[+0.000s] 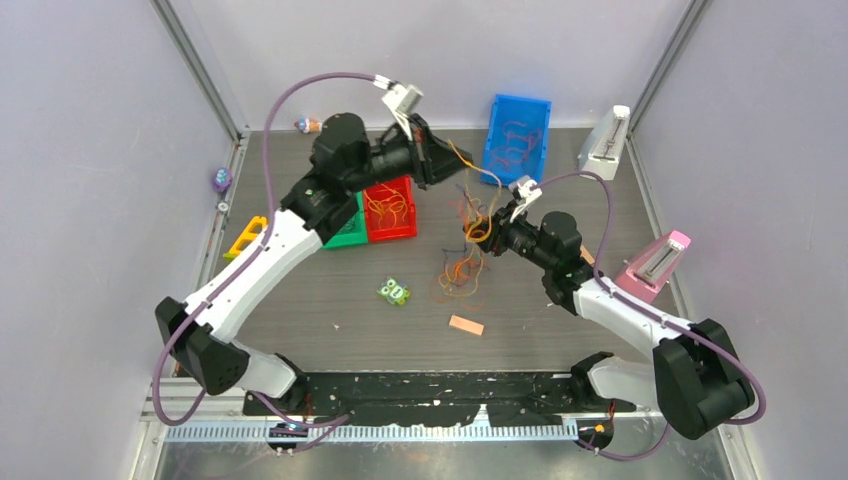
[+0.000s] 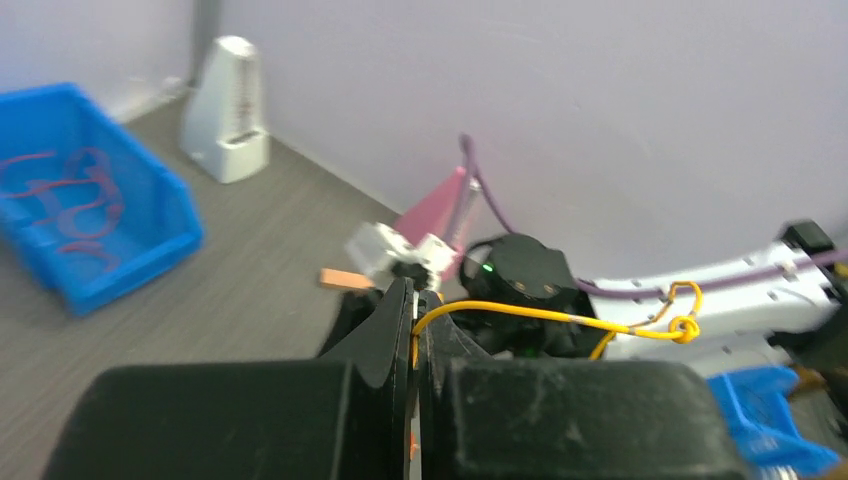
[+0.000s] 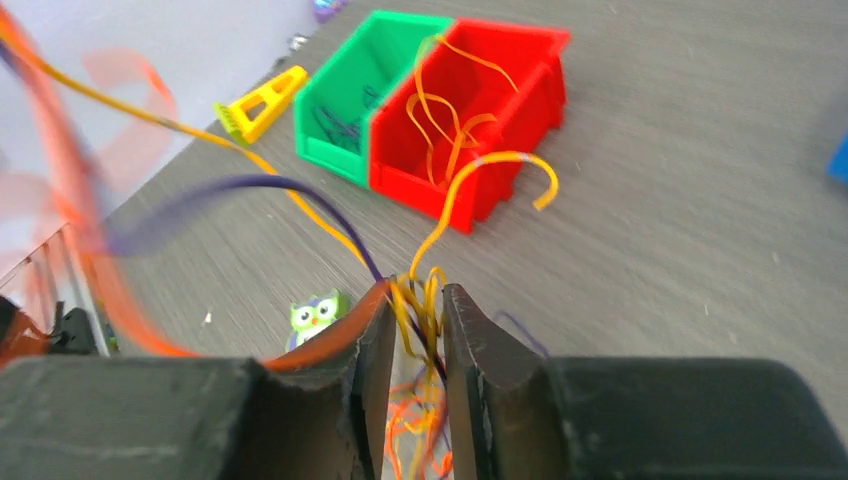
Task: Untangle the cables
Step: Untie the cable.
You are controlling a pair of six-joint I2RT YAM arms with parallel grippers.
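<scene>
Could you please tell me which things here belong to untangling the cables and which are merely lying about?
Job: tangled cables; yellow cable pinched in the left gripper; red bin, green bin and blue bin, each holding loose strands.

Lying about: owl toy; orange block; white metronome; pink metronome; yellow toy piece.

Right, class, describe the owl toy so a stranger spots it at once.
Find the red bin beside the green bin on the grey table. Towards the near edge sits a small owl toy: green with big eyes, unlike the plain peach block.
</scene>
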